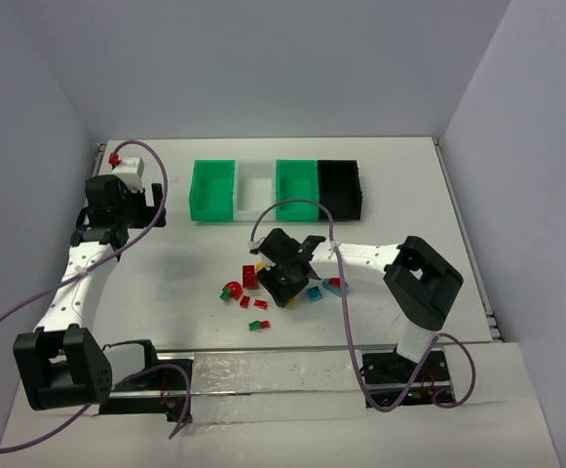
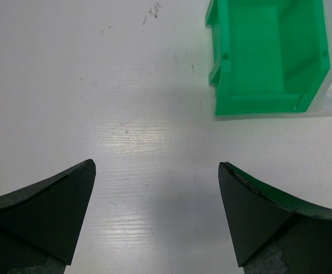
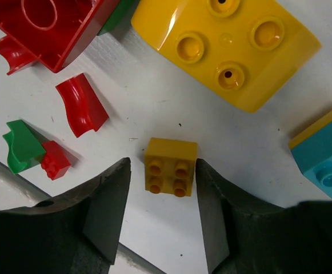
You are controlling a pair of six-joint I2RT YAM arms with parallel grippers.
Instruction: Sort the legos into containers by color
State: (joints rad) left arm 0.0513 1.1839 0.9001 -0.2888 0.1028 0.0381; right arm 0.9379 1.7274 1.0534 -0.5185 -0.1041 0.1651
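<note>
My right gripper [image 3: 163, 165] is open and low over the pile of legos [image 1: 263, 288]. It straddles a small yellow brick [image 3: 170, 166] lying on the table; the right finger is against the brick and the left finger stands a little off it. Around it are a large yellow brick [image 3: 228, 48], a big red piece [image 3: 46, 28], a red curved piece [image 3: 83, 104], a green-and-red pair [image 3: 31, 151] and a cyan brick [image 3: 323, 151]. My left gripper [image 2: 157, 165] is open and empty above bare table, left of the left green bin [image 2: 268, 57].
The bins stand in a row at the back: green [image 1: 213, 190], white [image 1: 256, 187], green [image 1: 298, 185], black [image 1: 341, 185]. Loose red [image 1: 232, 290], cyan [image 1: 315, 292] and green-red [image 1: 256, 325] bricks lie around my right gripper [image 1: 284, 283]. Walls enclose the table.
</note>
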